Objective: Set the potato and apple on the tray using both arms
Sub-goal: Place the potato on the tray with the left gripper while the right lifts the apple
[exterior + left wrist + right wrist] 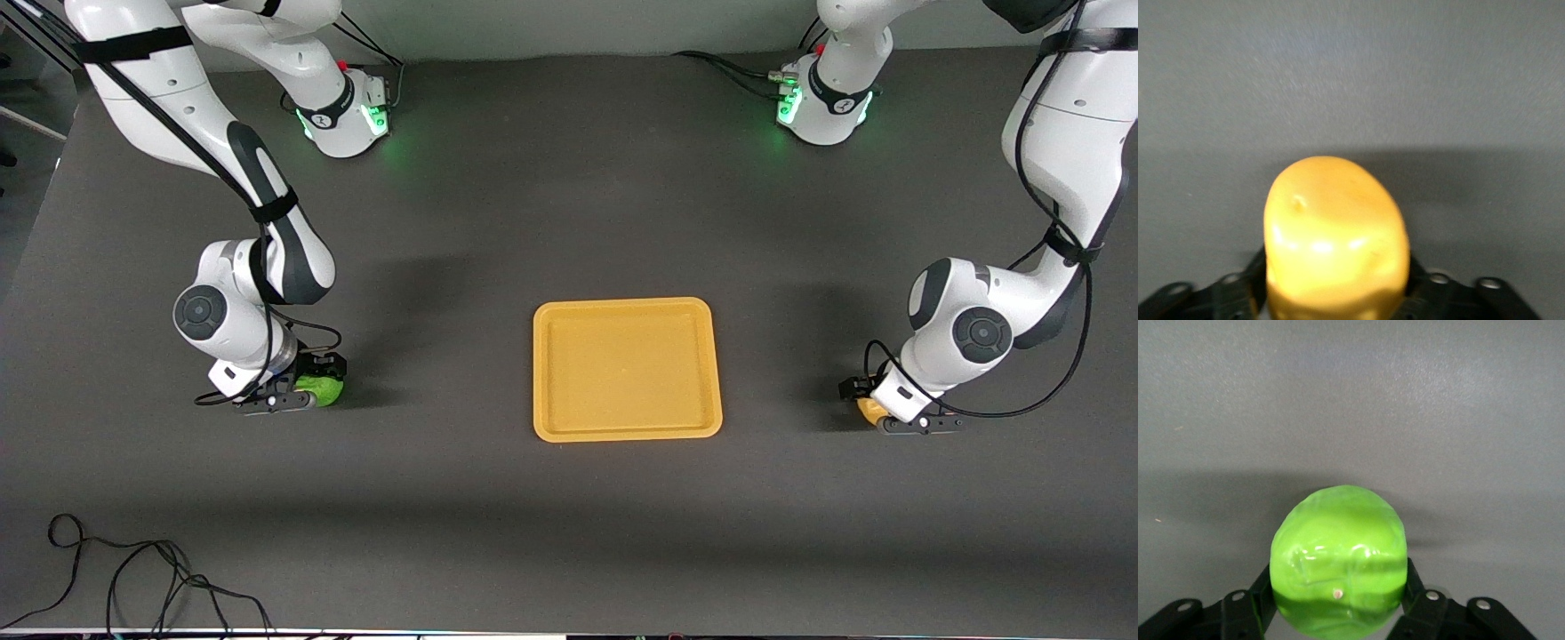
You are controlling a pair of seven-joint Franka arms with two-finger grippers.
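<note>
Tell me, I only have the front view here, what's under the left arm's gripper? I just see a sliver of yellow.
Observer: The left wrist view shows the potato sitting between the left gripper's fingers.
Operator: And the green thing at the right arm?
Observer: That's the apple; the right gripper's fingers press against both its sides.
Operator: Anything on the tray?
Observer: No. The tray is bare, midway between the two arms.

Green apple (pixel 322 388), yellow potato (pixel 870 410) (each gripped), bare yellow tray (pixel 625 427) between
</note>
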